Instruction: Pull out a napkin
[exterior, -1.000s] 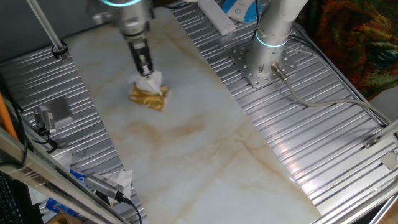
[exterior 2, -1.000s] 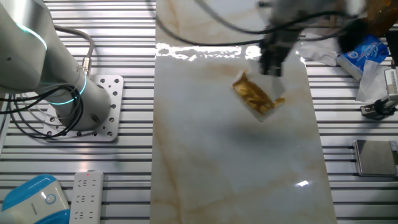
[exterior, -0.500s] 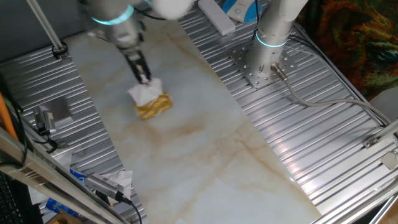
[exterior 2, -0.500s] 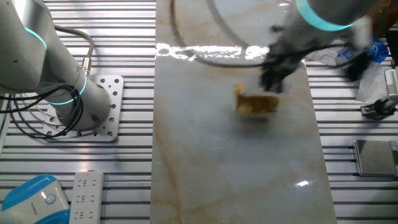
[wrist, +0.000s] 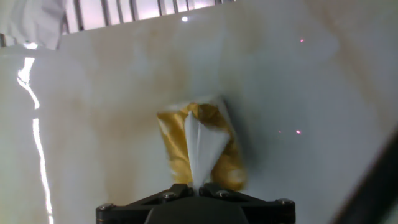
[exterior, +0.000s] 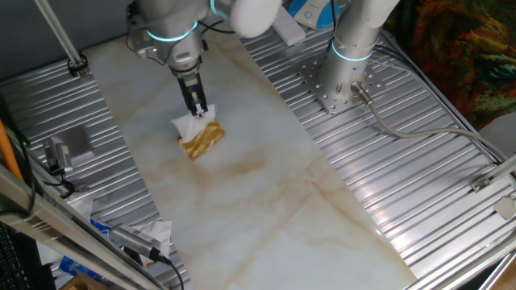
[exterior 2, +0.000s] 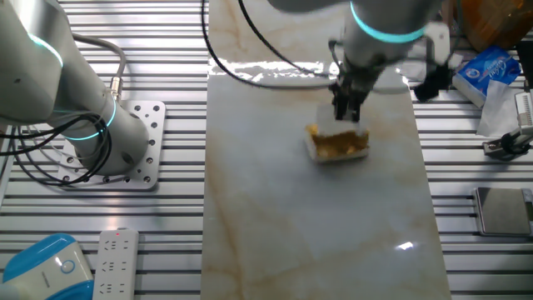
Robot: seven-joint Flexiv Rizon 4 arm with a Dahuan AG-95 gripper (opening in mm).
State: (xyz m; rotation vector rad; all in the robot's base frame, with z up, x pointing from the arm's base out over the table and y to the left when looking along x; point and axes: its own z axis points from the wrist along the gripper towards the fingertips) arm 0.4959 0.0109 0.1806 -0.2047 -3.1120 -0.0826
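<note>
the gripper (wrist: pixel 198 185) is pinched shut on the tip of the napkin (wrist: pixel 200 149), and in the hand view the white sheet rises in a taut cone from the mouth of the gold packet (wrist: pixel 173 149) straight up into the closed fingers. the packet hangs above the pale marble tabletop (exterior: pixel 266 201), toward the far end of it, held up at the end where the napkin comes out.

in one fixed view the gripper (exterior: pixel 197 105) stands just above the napkin (exterior: pixel 189 127), which shows as a small white tuft beside the gold packet (exterior: pixel 201 141). in the other fixed view the gripper (exterior 2: pixel 347 107) hangs directly over the gold packet (exterior 2: pixel 337 143), and the napkin is hard to make out there.

the step in hand looks like the pull itself: the sheet is caught and partly drawn, but much of it appears to sit inside the packet. the next move calls for a steady pull away from the packet, firm enough to slide the paper free. the light packet has ridden up with the napkin instead of letting go, and the risk, as i judge it, is that the thin tissue tears at the pinch.
</note>
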